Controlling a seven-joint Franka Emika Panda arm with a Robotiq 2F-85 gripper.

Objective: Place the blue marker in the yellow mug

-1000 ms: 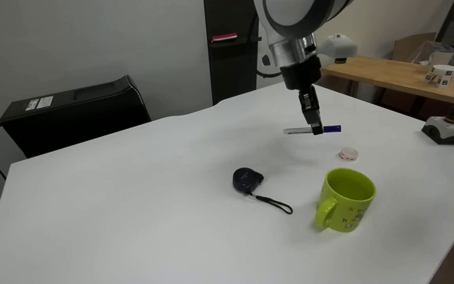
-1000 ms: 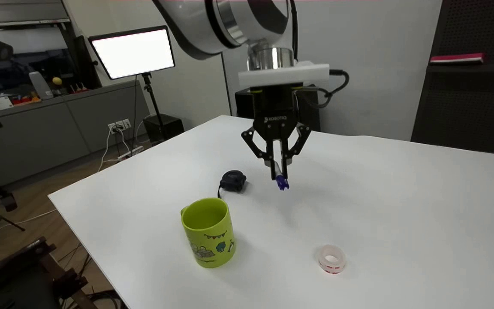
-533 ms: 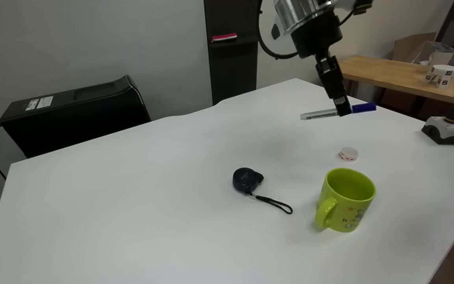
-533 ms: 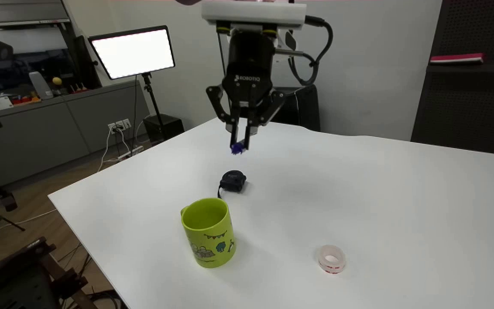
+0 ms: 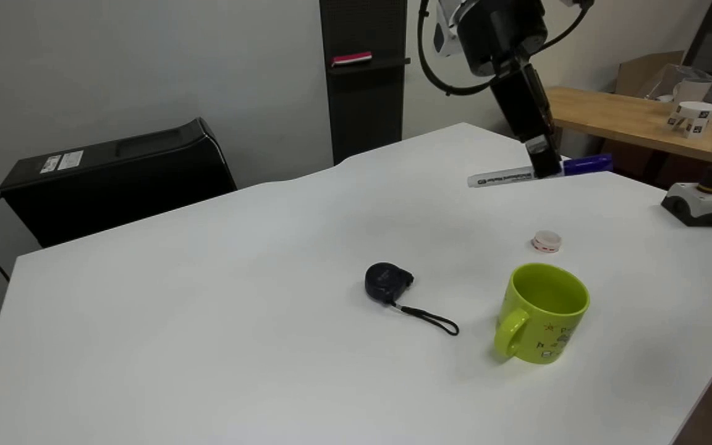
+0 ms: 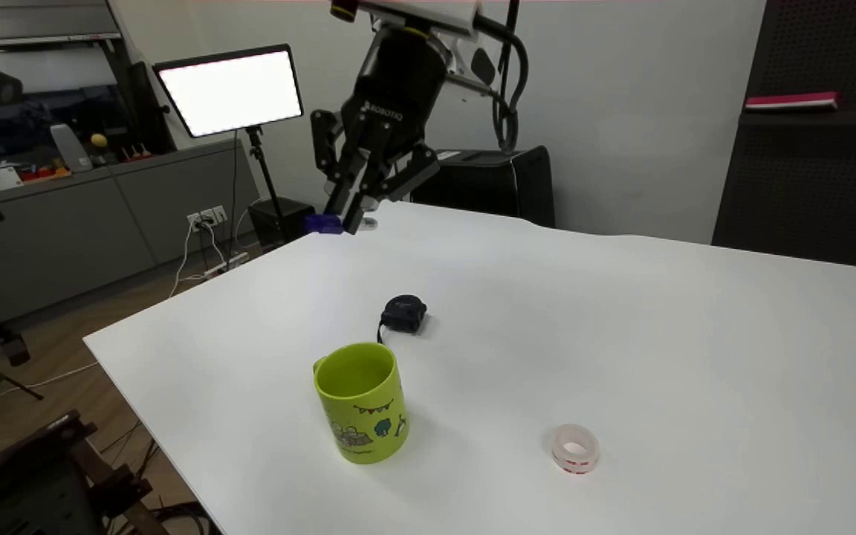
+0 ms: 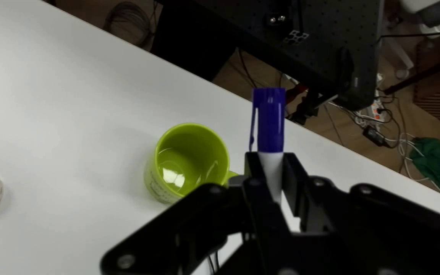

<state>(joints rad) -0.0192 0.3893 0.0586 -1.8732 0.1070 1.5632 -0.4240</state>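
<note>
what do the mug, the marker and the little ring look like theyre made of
Yellow-green mug: probably glazed ceramic, glossy, with bright reflections inside in the wrist view.
Blue marker: likely plastic, smooth; its cap shows thin highlights.
Little ring: perhaps clear plastic or tape; it looks pale and slightly translucent, too small to be sure.

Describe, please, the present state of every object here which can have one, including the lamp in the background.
Yellow mug: upright on the white table, nothing seen inside.
Blue marker: capped, held in the air, not in the mug.
Pincer: tilted, closed on the marker.
Small whitish ring: lying flat on the table.
Black round object with a cord: resting on the table.
Panel lamp: lit.
</note>
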